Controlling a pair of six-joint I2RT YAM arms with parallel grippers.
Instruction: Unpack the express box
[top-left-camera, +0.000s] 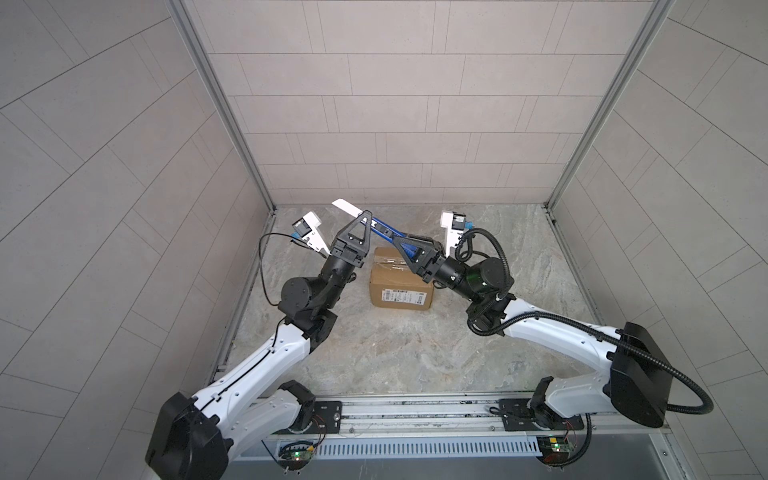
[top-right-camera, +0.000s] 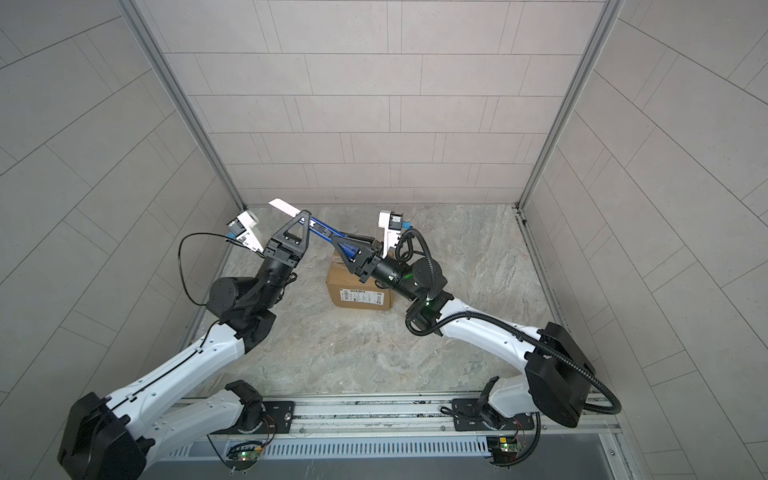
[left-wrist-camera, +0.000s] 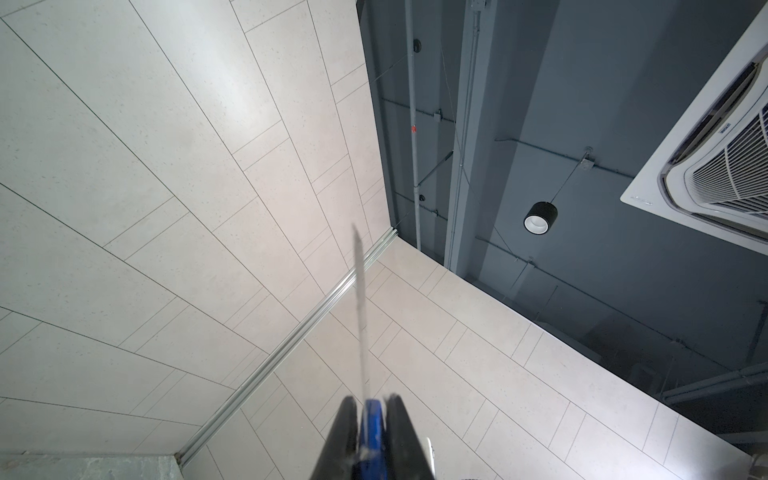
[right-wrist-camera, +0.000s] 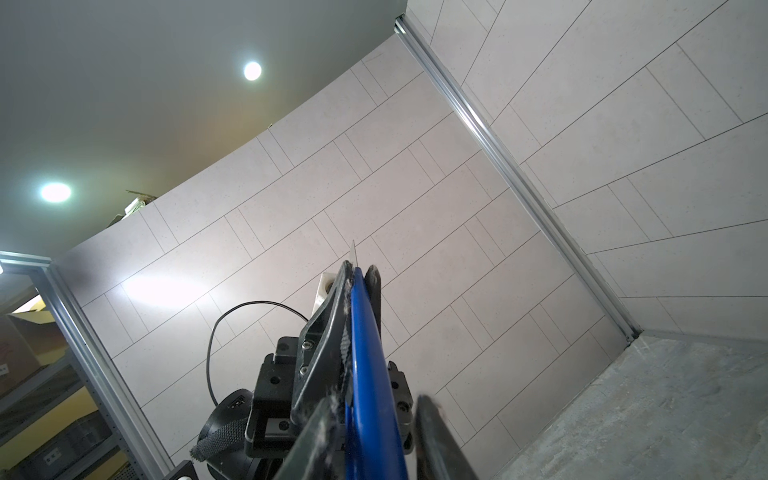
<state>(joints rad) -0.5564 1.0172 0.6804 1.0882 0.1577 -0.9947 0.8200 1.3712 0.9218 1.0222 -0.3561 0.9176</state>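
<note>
While left tool (top-left-camera: 365, 216) clamps utility knife (top-left-camera: 380, 230) near blade end, white blade (top-left-camera: 345, 206) pointing far-left away from arms, right tool (top-left-camera: 401, 243) straddles blue handle (right-wrist-camera: 370, 374), jaws loose, gap on one side: likely handover into cutting grip. Express box (top-left-camera: 399, 286) sits taped shut on table (top-left-camera: 374, 353), beneath right tool, just right of left tool.

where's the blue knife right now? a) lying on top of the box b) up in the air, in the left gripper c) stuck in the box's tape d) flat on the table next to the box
b: the left gripper is shut on the blue knife near its blade in mid-air, with the right gripper around its handle; the express box sits closed beneath.
</note>
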